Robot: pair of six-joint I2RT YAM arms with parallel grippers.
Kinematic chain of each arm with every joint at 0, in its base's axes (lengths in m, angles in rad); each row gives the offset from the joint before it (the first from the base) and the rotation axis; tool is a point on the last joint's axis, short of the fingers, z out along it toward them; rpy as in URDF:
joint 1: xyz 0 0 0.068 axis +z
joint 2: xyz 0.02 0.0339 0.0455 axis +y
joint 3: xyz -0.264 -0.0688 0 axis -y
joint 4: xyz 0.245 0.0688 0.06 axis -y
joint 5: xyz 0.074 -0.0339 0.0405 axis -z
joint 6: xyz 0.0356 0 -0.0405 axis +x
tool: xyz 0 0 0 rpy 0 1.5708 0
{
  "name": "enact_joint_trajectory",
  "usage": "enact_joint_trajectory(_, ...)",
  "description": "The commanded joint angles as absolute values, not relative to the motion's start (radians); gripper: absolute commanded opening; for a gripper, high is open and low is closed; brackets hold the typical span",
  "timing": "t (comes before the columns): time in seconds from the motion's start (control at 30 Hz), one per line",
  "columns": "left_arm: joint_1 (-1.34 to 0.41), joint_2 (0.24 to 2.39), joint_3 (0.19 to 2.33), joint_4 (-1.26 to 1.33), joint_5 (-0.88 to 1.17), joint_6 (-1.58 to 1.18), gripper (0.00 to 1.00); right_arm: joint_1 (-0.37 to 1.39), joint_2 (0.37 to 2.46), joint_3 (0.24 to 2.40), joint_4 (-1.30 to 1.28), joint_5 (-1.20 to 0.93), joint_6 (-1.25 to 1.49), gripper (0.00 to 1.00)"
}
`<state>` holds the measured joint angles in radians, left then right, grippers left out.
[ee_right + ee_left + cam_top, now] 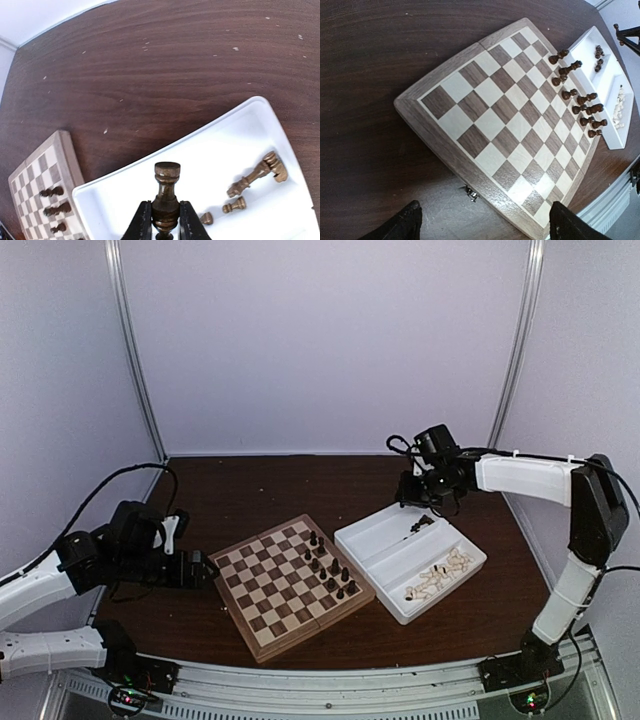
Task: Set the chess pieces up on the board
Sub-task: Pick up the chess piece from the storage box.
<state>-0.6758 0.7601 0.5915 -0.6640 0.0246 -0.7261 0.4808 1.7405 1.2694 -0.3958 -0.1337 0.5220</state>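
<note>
We are partway through moving one chessman from tray to board. Our right gripper [161,220] is clenched on the stem of a dark piece [166,185] with a rook-like top and holds it upright over the far compartment of the white tray [210,165]. A few spare dark pieces [256,175] lie tipped over in that compartment, and the pale pieces [440,578] lie heaped in the near one.

The board [485,120] sits just left of the tray. Two rows of dark men [328,565] stand along its right side, and we judge those rows only partly filled. Our left gripper [207,569] hangs at the board's left edge with its jaws released, wide apart and holding nothing.

Next we need to carry the held piece left to a vacant square in those right-hand rows. We then lower it upright without knocking its neighbours and let go.
</note>
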Motion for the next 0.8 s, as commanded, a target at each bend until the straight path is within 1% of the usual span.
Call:
enact_joint_trajectory(0.0, -0.670, 0.744, 0.565, -0.537, 0.118, -0.738, 0.88, 0.564, 1.651, 1.243, -0.345, -0.248, 0.422, 0.15)
enact_joint_trajectory(0.17, -0.670, 0.717, 0.521, -0.403, 0.217, -0.771, 0.88, 0.676, 1.540, 1.163, -0.243, -0.282, 0.421, 0.15)
enact_joint_trajectory(0.3, -0.671, 0.711, 0.500, -0.315, 0.280, -0.825, 0.88, 0.808, 1.498, 1.125, -0.156, -0.292, 0.389, 0.15)
enact_joint_trajectory(0.47, -0.673, 0.715, 0.479, -0.095, 0.416, -0.951, 0.88, 0.969, 1.529, 1.118, -0.086, -0.255, 0.354, 0.15)
enact_joint_trajectory(0.53, -0.673, 0.710, 0.475, -0.036, 0.439, -0.987, 0.88, 1.017, 1.554, 1.115, -0.032, -0.244, 0.362, 0.15)
enact_joint_trajectory(0.63, -0.673, 0.701, 0.484, -0.022, 0.440, -0.996, 0.88, 1.078, 1.607, 1.142, 0.034, -0.239, 0.367, 0.15)
enact_joint_trajectory(0.77, -0.673, 0.700, 0.486, -0.024, 0.440, -0.997, 0.88, 1.126, 1.679, 1.219, 0.040, -0.238, 0.347, 0.15)
